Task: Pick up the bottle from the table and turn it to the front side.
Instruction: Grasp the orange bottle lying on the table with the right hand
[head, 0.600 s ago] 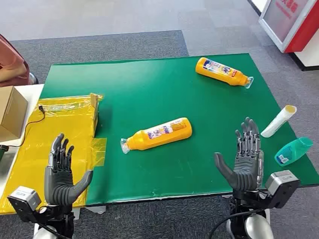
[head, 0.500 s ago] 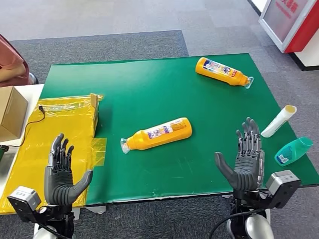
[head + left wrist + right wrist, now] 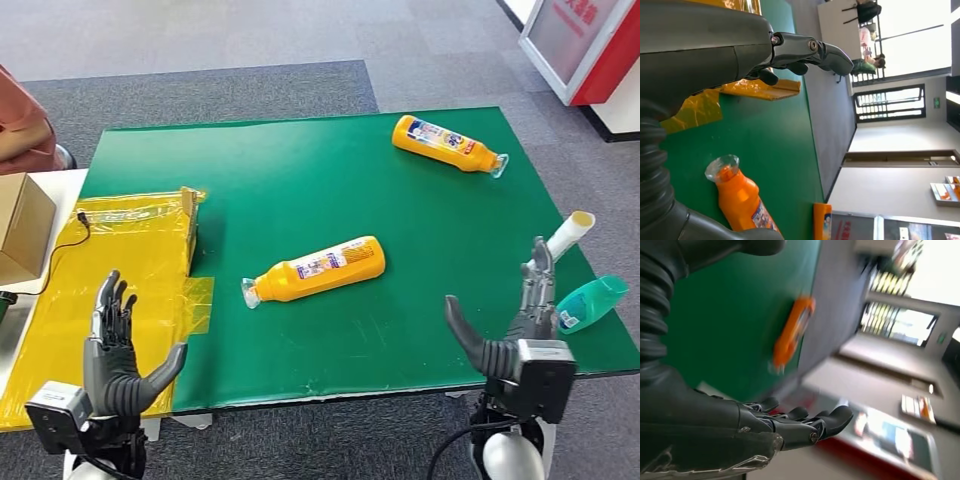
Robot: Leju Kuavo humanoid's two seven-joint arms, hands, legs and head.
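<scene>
- We look down on a green tabletop (image 3: 423,330) standing on grey carpet, with a red-and-white stand at the far right corner of the room; the left wrist view shows windows and pale walls beyond.
- A sheet of yellow plastic (image 3: 143,260) covers the left end of the tabletop, with a cardboard box (image 3: 23,225) just beside it and a black cable trailing across.
- The bottle (image 3: 317,270) we judge to be the target lies on its side near the middle of the tabletop, orange, its clear cap toward our left side and its label partly showing. A second orange bottle (image 3: 445,143) lies well apart at the far right.
- A white tube (image 3: 562,240) and a teal bottle (image 3: 589,300) rest near the right edge.
- Our left hand (image 3: 113,355) hovers at the near left edge, empty, fingers loosely apart and pointing up.
- Our right hand (image 3: 521,325) hovers at the near right edge, empty too, fingers spread and turned edge-on, close to the teal bottle.
- To do this well, we judge we should reach for the middle bottle's body, not its cap, close around its width, lift clear, then roll it until the front label faces up, keeping the right hand from nudging the teal bottle.
</scene>
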